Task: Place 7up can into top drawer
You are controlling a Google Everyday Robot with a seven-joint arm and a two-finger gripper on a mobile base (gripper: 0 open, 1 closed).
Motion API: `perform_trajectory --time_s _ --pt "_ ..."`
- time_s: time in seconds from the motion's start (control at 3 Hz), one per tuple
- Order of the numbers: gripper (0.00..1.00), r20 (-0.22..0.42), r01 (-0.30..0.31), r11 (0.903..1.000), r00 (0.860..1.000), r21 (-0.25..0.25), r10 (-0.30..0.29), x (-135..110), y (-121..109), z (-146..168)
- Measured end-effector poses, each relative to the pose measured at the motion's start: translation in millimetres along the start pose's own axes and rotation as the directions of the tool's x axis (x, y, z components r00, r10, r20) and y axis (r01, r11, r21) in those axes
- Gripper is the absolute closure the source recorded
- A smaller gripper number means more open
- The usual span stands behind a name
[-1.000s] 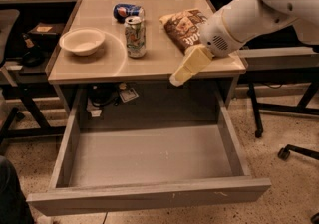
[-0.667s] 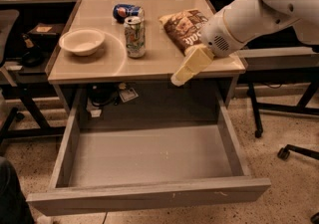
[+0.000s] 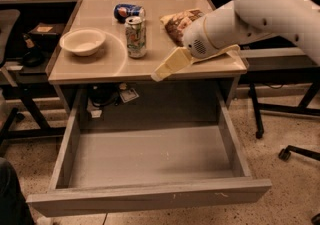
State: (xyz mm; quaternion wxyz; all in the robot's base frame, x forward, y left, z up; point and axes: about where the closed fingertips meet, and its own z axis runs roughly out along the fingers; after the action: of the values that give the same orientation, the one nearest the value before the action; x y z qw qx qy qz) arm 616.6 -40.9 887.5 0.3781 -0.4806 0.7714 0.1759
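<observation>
The 7up can [image 3: 135,36], white and green with a silver top, stands upright on the desk top near the middle. My gripper [image 3: 160,73], cream-coloured, hangs over the desk's front edge, a little right of and in front of the can and not touching it. It holds nothing that I can see. The top drawer [image 3: 150,196] is pulled fully out below the desk, with a few small things at its back left.
A dark blue Pepsi can [image 3: 127,10] lies on its side behind the 7up can. A cream bowl [image 3: 83,42] sits at the left and a snack bag [image 3: 179,22] at the right, partly behind my arm. Chair bases stand on the floor at the right.
My gripper has moved left along the desk's front edge, closer to the 7up can. The can and drawer have not moved.
</observation>
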Motion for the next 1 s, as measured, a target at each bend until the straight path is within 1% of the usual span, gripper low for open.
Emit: perform_trajectory --time_s 0.33,0.67,1.0 --pt "0.00 0.051 -0.004 1.0000 0.999 -0.005 0.005 -20.9 -10.8 34.9" --pt "0.00 0.051 -0.004 1.0000 0.999 -0.005 0.005 -21.0 -10.9 35.0" --pt "0.00 0.084 -0.012 0.9996 0.996 -0.027 0.015 -27.0 -18.4 55.2"
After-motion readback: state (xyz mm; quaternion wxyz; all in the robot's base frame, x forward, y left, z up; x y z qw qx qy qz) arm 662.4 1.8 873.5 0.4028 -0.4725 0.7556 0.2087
